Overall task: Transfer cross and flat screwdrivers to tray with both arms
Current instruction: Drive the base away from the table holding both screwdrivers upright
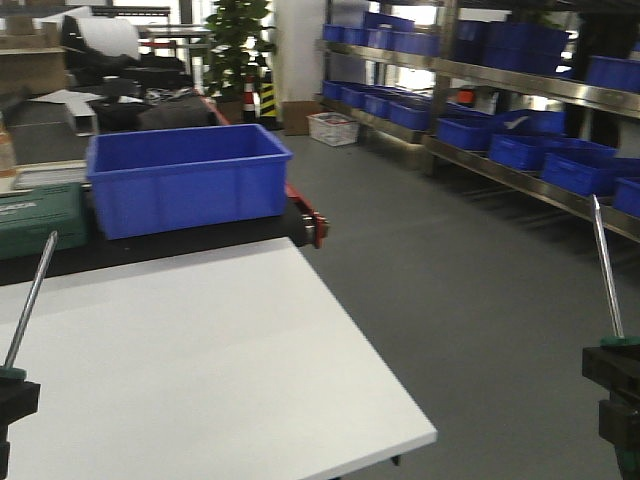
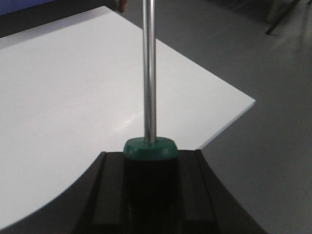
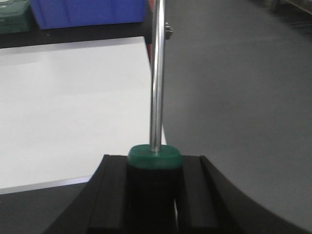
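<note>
**A:** Starting at the lower left of the front view, what is the left hand [image 1: 14, 398] doing?

**B:** It is clamped on the black handle of the left screwdriver [image 1: 30, 300]. The shaft points up and leans a little to the right. In the wrist view the handle sits between the two blocky fingers [image 2: 109, 195], with the green collar just above them.

**A:** Is it the cross or the flat one?

**B:** I can't tell, because no tip is readable. The shaft is a round, mirror-bright steel rod, and the collar is a matte green rounded square.

**A:** And in the middle?

**B:** There is a white counter [image 1: 200, 360], smooth with a faint sheen and bare where I can see it. A blue bin [image 1: 185, 180] stands behind it. The tray isn't in any view.

**A:** And at the lower right?

**B:** The right hand [image 1: 612, 375] grips the right screwdriver [image 1: 607, 270] the same way, with its shaft leaning slightly left. It seems to hang past the counter's edge, with grey floor [image 1: 450, 280] behind it.

**A:** So how should the carry go?

**B:** I'd say hold both grips firm, since a long shaft will lever on a smooth handle. Bring the right hand in over the counter and keep the two rods well apart. Tip each one level, low over the tray, before letting go, because polished steel on metal would likely roll or skid.
</note>
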Robot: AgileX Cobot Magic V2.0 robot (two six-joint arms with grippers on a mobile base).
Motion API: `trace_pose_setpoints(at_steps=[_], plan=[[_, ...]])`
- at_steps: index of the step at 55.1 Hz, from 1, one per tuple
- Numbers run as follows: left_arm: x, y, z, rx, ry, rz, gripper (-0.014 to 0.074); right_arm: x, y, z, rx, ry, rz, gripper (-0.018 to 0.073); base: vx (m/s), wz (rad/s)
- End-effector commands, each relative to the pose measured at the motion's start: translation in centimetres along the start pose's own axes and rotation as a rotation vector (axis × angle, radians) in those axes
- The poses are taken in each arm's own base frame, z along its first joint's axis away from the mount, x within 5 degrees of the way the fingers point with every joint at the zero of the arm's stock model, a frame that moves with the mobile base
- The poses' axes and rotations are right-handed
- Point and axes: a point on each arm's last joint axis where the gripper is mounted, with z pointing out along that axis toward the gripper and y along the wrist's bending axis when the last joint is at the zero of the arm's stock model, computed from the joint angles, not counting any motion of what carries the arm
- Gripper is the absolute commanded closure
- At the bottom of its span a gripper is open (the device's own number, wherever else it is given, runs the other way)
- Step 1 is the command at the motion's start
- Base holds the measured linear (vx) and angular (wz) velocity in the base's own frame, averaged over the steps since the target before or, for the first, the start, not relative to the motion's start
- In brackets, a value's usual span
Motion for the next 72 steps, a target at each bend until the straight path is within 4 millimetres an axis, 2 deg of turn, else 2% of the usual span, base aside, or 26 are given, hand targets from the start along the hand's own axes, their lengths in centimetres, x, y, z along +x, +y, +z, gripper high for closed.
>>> trace_pose_setpoints(at_steps=[1, 42, 72], plan=[[-1.58, -0.12, -0.72, -0.006, -0.104, -0.011, 0.0596, -1.79, -0.09, -0.79, 0.016, -0.127, -0.004, 0.0567, -0.17, -0.81], [-1.55, -0.13, -0.72, -0.005, -0.101, -0.011, 0.0596, -1.79, -0.1, -0.79, 0.016, -0.127, -0.004, 0.0567, -0.06, -0.82], [-1.55, -0.13, -0.72, -0.005, -0.101, -0.011, 0.0596, -1.79, -0.1, -0.79, 0.016, -0.127, -0.004, 0.0567, 0.14, -0.57]])
